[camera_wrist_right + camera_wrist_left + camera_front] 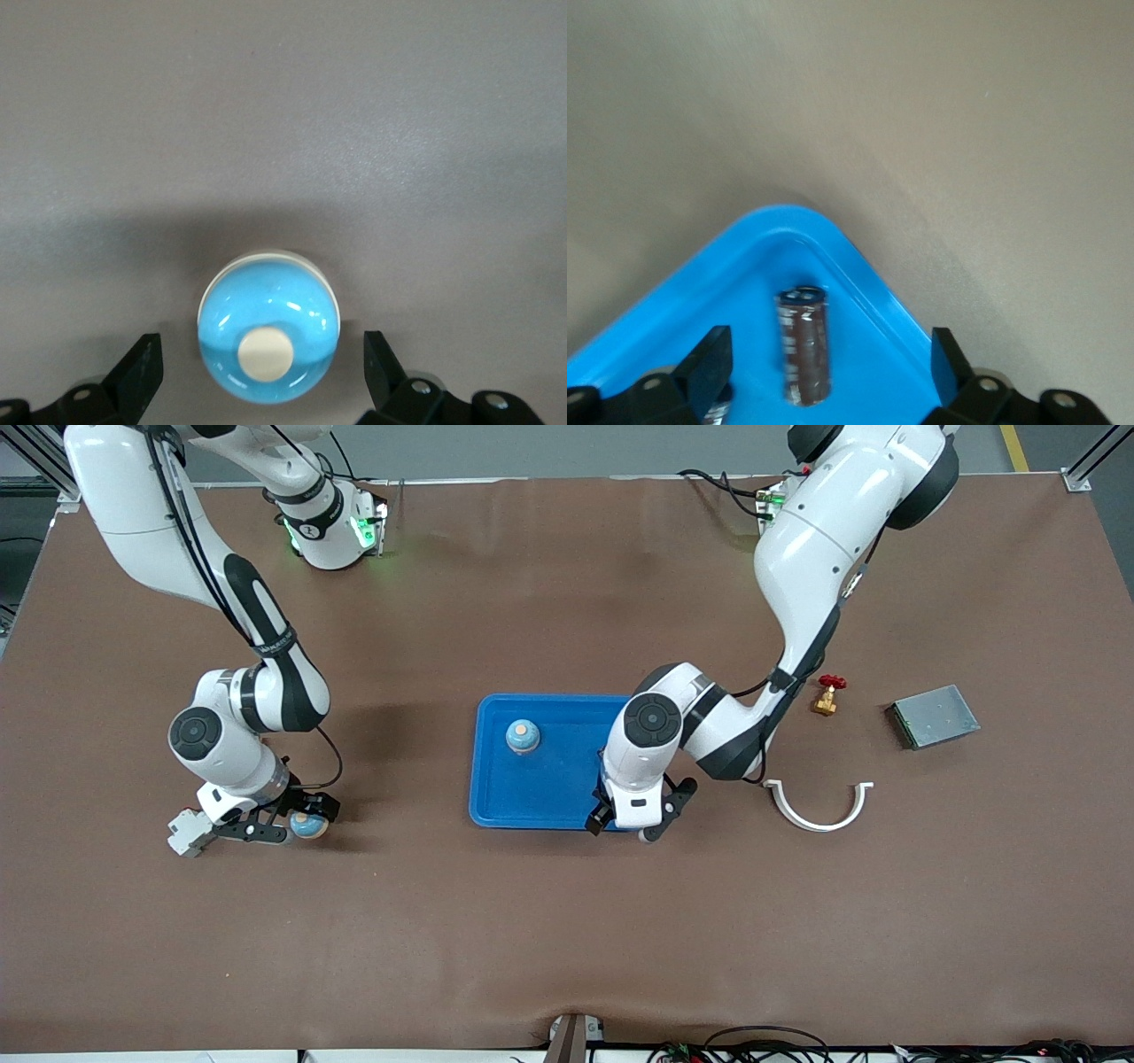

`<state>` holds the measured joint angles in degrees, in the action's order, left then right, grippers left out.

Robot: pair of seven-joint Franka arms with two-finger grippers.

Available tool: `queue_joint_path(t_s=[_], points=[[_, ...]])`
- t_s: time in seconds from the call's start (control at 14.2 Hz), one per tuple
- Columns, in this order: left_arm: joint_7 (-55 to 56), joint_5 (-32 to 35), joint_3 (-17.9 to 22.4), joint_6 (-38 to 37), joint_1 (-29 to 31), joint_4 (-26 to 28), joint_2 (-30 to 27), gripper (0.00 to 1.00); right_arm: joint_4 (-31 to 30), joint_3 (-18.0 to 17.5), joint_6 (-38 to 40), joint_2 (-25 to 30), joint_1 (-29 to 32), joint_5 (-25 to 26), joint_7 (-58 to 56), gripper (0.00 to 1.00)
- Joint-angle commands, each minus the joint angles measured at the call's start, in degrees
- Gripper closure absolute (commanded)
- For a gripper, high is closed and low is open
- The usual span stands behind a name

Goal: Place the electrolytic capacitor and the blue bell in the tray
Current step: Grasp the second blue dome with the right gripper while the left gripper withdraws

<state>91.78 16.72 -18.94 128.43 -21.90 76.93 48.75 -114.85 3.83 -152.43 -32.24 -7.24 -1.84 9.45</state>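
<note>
On the brown bench (567,921), right of centre in the front view, lie a white half-ring clip (819,808), a small brass valve with a red handle (827,694) and a grey metal box (934,716), all toward the left arm's end and apart from the blue tray (532,793) at mid-frame. A second blue bell-shaped piece with a pale top (523,735) already stands in the tray's upper part. The left arm's wrist covers the tray's lower right corner in the front view, so the left claw (631,824) hides what lies under it there. The left wrist view fills that gap: the electrolytic capacitor (803,343), dark brown, lies on the tray floor near a rounded corner, between the spread fingers (709,363) and seemingly free of both. At lower left of the front view the right claw (266,828) sits low over the bare bench, its fingers wide apart on either side of the blue bell (308,825). The right wrist view shows the bell's cream button on top and clear gaps to each finger (137,367).
</note>
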Motion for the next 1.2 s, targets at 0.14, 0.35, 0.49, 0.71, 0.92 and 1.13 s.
queue_joint_path(t_s=[0.14, 0.35, 0.49, 0.71, 0.92, 1.13], points=[[-11.16, 0.24, -0.3, -13.18, 3.7, 1.03, -7.86, 0.0, 3.22, -0.84, -0.06, -2.47, 1.7, 0.43, -0.66, 0.0], [-25.11, -4.22, -1.01, -20.04, 8.26, 1.38, -12.87, 0.0, 3.14, -0.84, -0.67, -2.74, 1.7, 0.43, -0.66, 0.0], [-35.05, -7.39, -1.01, -24.78, 12.22, 1.55, -16.21, 0.0, 2.87, -0.92, -1.64, -3.26, 2.05, 0.26, -0.66, 0.13], [-47.1, -10.3, -1.01, -31.55, 18.19, 2.86, -21.48, 0.0, 2.17, -0.92, -2.52, -3.62, 2.06, 0.17, -0.58, 0.53], [-61.59, -11.79, -1.01, -33.25, 24.96, 8.3, -27.11, 0.0, 1.38, -1.1, -2.87, -3.53, 1.88, -0.27, 0.91, 1.0], [-66.81, -12.06, -1.01, -32.55, 28.49, 12.52, -30.28, 0.0, 1.2, -1.36, -1.12, -2.39, 0.13, -0.97, 7.05, 1.0]])
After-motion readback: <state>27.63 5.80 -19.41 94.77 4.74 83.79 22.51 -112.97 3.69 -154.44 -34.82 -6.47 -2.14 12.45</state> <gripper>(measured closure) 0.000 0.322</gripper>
